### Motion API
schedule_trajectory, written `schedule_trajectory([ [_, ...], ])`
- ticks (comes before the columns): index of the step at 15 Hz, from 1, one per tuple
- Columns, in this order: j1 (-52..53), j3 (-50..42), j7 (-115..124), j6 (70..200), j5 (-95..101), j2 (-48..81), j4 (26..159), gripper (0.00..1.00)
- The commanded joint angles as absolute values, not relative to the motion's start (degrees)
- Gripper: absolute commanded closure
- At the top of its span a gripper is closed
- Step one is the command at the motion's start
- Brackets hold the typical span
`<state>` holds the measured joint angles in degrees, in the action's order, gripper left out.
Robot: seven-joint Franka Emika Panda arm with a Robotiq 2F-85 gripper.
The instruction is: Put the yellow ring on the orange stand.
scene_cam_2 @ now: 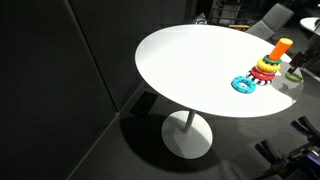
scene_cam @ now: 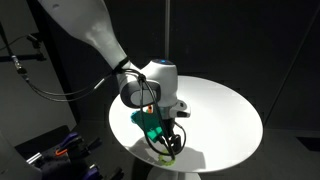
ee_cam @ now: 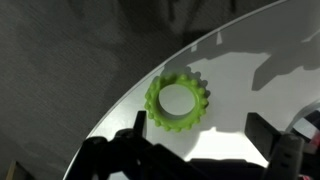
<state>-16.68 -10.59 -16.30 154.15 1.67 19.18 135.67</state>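
White round table (scene_cam_2: 190, 60) carries all parts. My gripper (ee_cam: 197, 140) hangs over its rim, jaws spread and holding nothing. The orange stand (scene_cam_2: 282, 46) is nearby. The yellow ring (ee_cam: 178, 103) lies flat at 12 o'clock from the fingertips, near the table edge. Risk: a finger landing on its teeth may flick it overboard.

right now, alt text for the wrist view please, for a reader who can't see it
A yellow-green ring with a bumpy edge lies flat on a white table, close to its curved rim, with dark floor beyond. The gripper shows as two dark fingers spread apart at the bottom of the frame, not touching the ring.
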Motion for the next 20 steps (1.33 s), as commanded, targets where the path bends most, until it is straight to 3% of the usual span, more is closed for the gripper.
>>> schedule_trajectory([
  [1, -19.0, -8.9, -19.9, 154.7, 0.0, 21.5, 133.5, 0.00],
  [20, -21.9, -6.8, -22.6, 154.1, -0.5, 26.3, 129.9, 0.00],
])
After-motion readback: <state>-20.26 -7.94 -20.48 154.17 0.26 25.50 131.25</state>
